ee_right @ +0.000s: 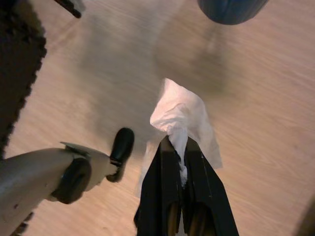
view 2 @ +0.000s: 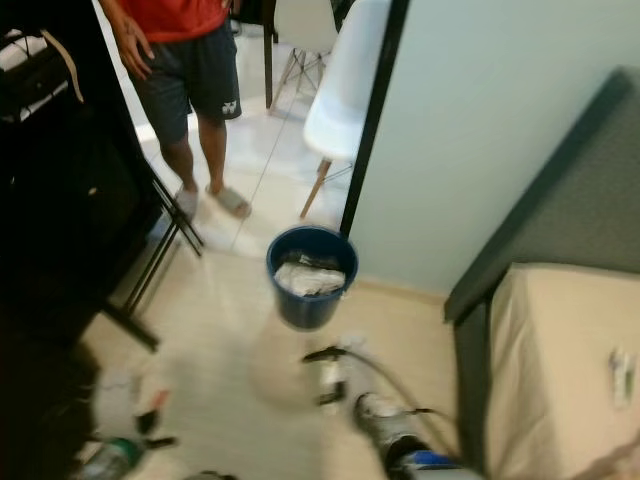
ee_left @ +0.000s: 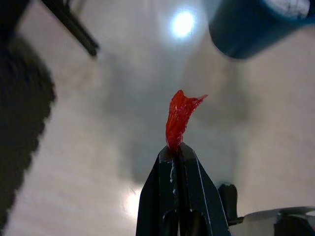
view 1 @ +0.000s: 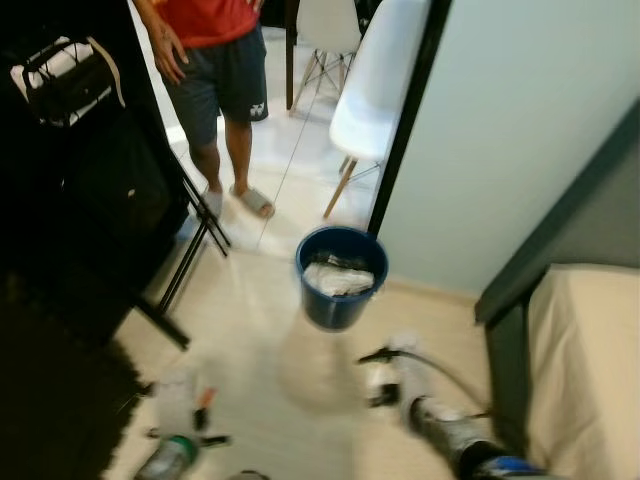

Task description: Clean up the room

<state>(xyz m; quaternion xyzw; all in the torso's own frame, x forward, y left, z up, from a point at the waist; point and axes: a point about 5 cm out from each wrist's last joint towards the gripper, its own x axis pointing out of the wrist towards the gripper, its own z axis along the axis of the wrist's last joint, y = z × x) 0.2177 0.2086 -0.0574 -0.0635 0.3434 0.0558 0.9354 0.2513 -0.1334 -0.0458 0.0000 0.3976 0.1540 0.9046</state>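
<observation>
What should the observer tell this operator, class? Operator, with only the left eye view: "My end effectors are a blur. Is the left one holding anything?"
Observer: Yes. The left wrist view shows the left end effector shut on a red plastic scrap.
Operator: And the right one?
Observer: The right end effector is shut on a crumpled white tissue.
Operator: Anything on the bed?
Observer: The right eye view shows a small pale item on the bed, too blurred to name.
</observation>
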